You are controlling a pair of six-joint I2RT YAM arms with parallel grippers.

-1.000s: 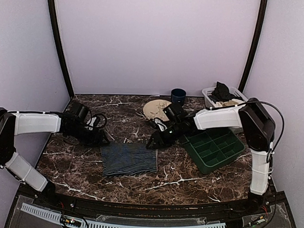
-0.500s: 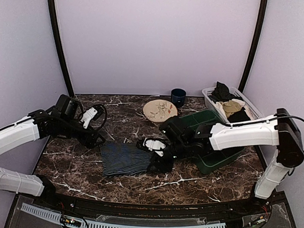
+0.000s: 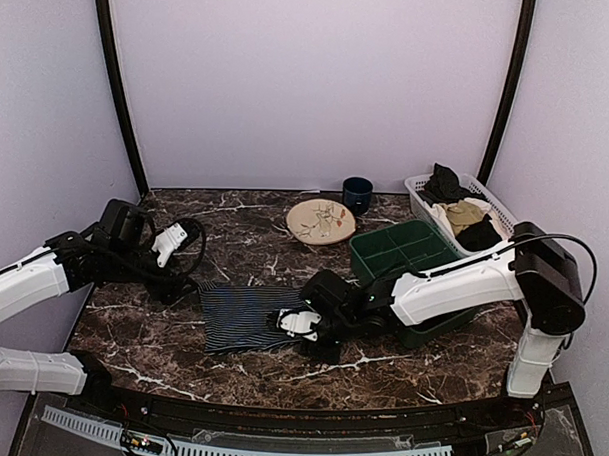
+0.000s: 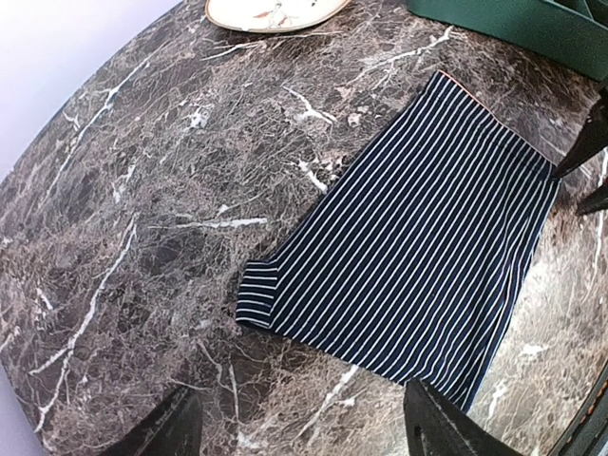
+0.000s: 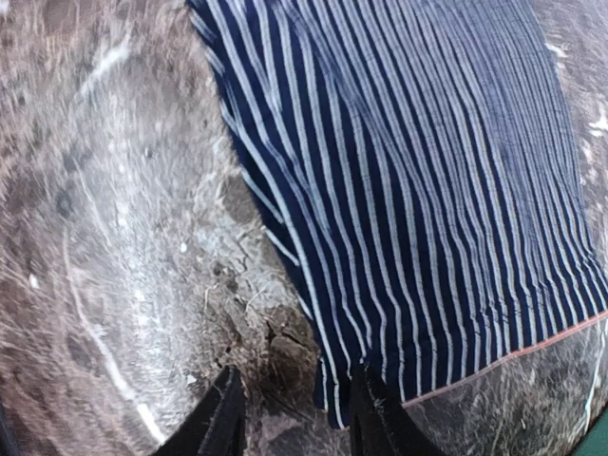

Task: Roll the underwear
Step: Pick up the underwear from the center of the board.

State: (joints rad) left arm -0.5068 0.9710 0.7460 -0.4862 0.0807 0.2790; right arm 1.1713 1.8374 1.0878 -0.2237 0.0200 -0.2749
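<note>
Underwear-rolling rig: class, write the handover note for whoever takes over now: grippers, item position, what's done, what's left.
Left gripper: open, hovering at the left side of the underwear, touching nothing.
Right gripper: open, fingertips straddling a corner of the cloth by its red-trimmed edge.
Underwear: flat on the marble table, unrolled.
Done: nothing rolled. Left: grip the edge and roll it up.
</note>
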